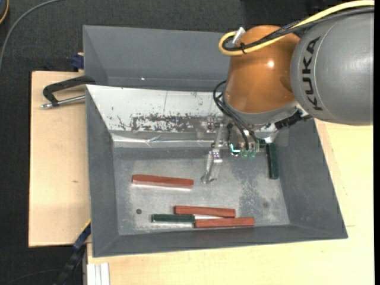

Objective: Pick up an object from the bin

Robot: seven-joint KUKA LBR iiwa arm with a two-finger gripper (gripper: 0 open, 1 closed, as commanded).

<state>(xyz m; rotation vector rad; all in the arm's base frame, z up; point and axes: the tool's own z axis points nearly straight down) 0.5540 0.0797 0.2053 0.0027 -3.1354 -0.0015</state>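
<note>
Closest to the camera, along the front wall of the bin, three sticks lie flat and bunched together: a long red-brown stick at the very front, a dark green stick touching its left end, and another long red-brown stick just behind them. I judge that they lie there because the walls slope inward and loose things slide down to where the wall meets the floor.

Further back, left of the floor's centre, a lone red-brown stick lies flat and apart from the rest, with bare floor on every side. My gripper hangs just beside its right end, over bare floor, and I see nothing in it. Whether it is released or clenched I cannot tell from this angle. That lone stick is the nearest thing to me and, I think, the easiest pick, since nothing crowds it.

Against the right wall, another green stick points front to back, its far end hidden under my wrist.
</note>
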